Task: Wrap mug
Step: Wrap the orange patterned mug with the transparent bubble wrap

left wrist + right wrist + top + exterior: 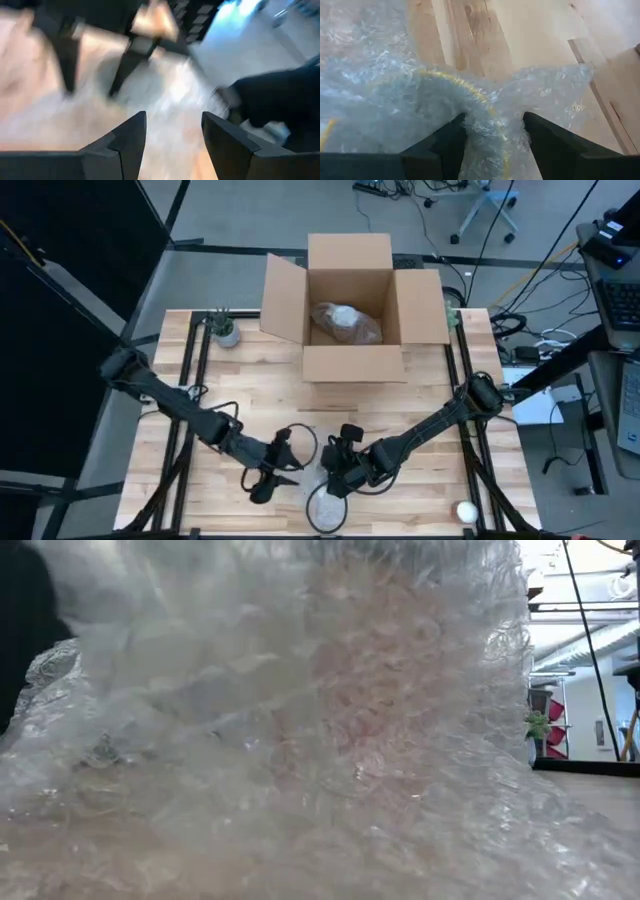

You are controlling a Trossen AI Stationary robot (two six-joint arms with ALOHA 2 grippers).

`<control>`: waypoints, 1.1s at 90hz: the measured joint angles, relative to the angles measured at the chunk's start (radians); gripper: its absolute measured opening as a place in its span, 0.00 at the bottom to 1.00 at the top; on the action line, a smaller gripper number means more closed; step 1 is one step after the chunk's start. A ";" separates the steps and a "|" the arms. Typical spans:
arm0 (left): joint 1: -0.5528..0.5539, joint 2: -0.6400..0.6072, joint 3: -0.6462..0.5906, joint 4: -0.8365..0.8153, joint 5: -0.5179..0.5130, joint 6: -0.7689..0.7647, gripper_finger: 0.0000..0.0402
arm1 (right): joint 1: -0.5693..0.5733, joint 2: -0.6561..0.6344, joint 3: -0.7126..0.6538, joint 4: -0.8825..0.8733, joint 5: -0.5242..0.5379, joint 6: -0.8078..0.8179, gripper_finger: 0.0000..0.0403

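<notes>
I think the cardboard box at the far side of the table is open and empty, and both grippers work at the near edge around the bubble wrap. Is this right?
Not quite. The cardboard box is open, but not empty: the high view shows a wrapped bundle inside. The rest holds: the left gripper and right gripper are at the near edge by the bubble wrap.

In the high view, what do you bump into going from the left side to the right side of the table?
Small potted plant → left gripper → bubble wrap → right gripper → white ball. The cardboard box spans the middle, so it is left out.
</notes>
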 joint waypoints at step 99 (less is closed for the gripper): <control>-0.070 0.296 -0.132 0.339 -0.026 -0.015 0.44 | 0.000 0.000 0.000 0.014 -0.002 -0.018 0.46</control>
